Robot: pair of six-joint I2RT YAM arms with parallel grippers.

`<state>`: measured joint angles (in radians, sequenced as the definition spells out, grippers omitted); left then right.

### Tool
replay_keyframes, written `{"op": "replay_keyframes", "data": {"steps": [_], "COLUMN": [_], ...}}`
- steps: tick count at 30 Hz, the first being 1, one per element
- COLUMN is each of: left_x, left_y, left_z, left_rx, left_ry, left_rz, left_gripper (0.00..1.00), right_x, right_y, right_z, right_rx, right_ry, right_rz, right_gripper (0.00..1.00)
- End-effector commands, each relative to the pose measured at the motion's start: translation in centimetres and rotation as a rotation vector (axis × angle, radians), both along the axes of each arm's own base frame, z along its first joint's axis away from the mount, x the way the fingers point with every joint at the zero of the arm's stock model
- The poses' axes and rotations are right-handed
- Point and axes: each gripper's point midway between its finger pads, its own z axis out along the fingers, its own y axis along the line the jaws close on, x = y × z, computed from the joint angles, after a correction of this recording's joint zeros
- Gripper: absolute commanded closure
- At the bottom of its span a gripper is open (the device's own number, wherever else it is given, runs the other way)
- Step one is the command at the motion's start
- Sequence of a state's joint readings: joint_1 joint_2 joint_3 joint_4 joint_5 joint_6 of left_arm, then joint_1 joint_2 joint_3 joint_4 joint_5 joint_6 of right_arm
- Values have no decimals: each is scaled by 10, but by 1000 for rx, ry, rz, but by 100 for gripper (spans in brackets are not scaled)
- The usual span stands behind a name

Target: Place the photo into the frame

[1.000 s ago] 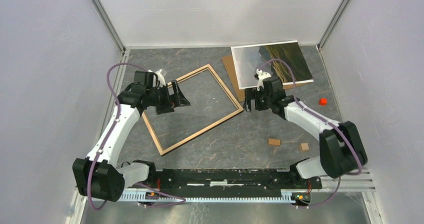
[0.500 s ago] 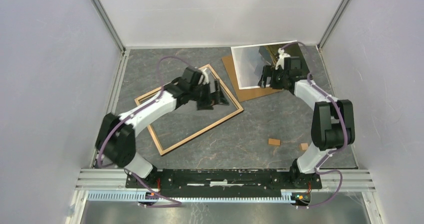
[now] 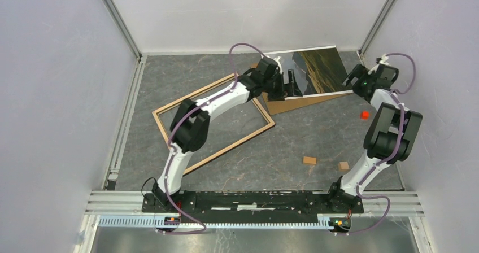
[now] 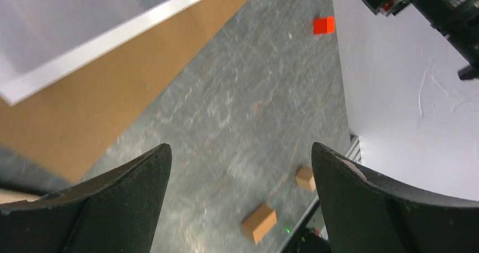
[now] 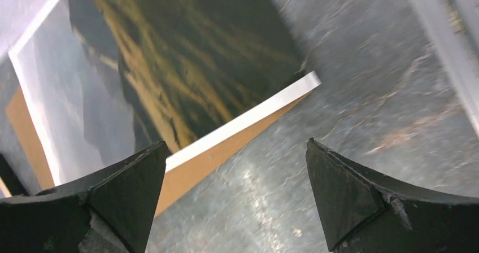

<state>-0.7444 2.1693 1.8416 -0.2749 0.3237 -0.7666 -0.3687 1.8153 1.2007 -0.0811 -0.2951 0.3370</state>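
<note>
The photo, a dark landscape with golden streaks and a white margin, lies at the back right on a brown backing board. The frame, light wood, lies flat left of centre with nothing inside it. My left gripper hangs open over the photo's near left part; in its wrist view tabletop and two wooden blocks show between its fingers, with the photo's margin and the board off to the side. My right gripper is open just off the photo's right corner; its wrist view shows the gripper holding nothing, with the photo just beyond it.
A small red cube sits near the right wall. Two wooden blocks lie on the near right of the table. White walls close in the back and both sides.
Both arms swung to the back. The left gripper left the frame's back rim and crossed to the photo's left part. The right gripper moved from the board to the photo's right corner.
</note>
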Motion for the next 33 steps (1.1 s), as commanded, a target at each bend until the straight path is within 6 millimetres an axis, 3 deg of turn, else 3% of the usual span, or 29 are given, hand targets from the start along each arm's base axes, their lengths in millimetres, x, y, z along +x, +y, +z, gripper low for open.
{"op": "replay_keyframes", "data": {"steps": [1,5,13,22,33], "left_x": [24,42,72,106,111], "left_y": [-25,-34,-45,-34,-7], "left_z": [-2,-13,-27,-48,-92], "left_rx": [-38,-51,-105,-184,-149], "left_ry": [-16,-16,-36,26,167], "left_rz": [2,56,152,290,430], "left_gripper": [2,1,0,0,1], "right_x": [29,35,62,62,58], "right_y": [-40,-63,-70,-76,-73], "right_z": [32,21,-3,-29,-59], "right_rx": [-7,-36,-16,-26,-3], "right_ry": [-177,-173,-177,-116,-54], "right_rz": [-134,-204,-171,-185,-228], "right_gripper": [2,2,3,5,4]}}
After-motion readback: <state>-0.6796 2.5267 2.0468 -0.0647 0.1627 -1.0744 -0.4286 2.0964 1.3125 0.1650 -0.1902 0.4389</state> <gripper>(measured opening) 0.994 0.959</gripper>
